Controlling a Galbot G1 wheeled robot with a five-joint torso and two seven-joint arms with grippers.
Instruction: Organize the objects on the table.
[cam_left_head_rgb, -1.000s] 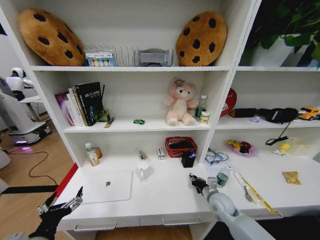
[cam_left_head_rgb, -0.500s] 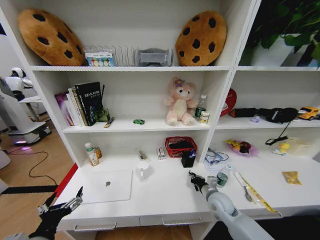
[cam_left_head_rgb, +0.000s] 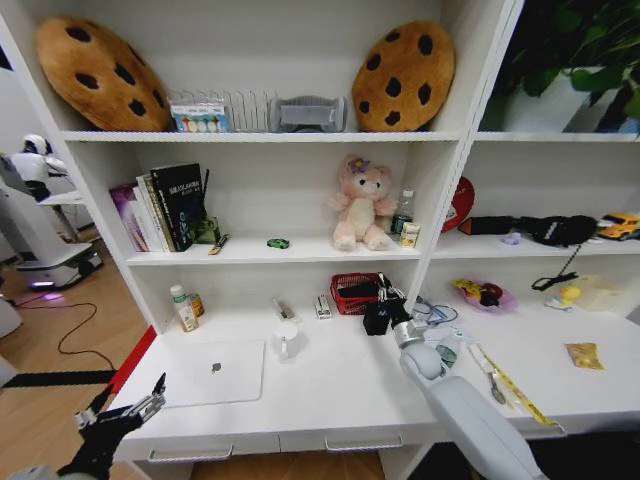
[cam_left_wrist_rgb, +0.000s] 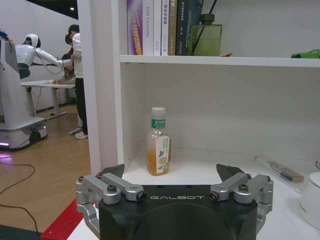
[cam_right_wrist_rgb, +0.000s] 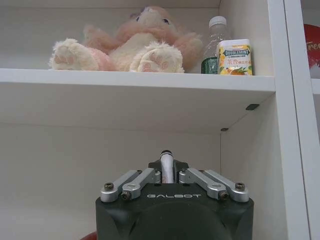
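Your right hand (cam_left_head_rgb: 386, 292) was raised above the black pen cup (cam_left_head_rgb: 376, 318) at the back of the tabletop (cam_left_head_rgb: 330, 385), its fingers closed narrow on a pen (cam_right_wrist_rgb: 166, 167). Your left hand (cam_left_head_rgb: 150, 398) hung wide open at 7 o'clock, off the tabletop edge. The laptop (cam_left_head_rgb: 212, 372) lay at 9 o'clock from the cup.

"GALBOT" is printed in pale letters on the black body of the left gripper (cam_left_wrist_rgb: 174, 187) and of the right gripper (cam_right_wrist_rgb: 167, 170). A yellow tub (cam_right_wrist_rgb: 234, 57) beside the pink plush bunny (cam_right_wrist_rgb: 131, 42) reads "DOUBLEMINT".
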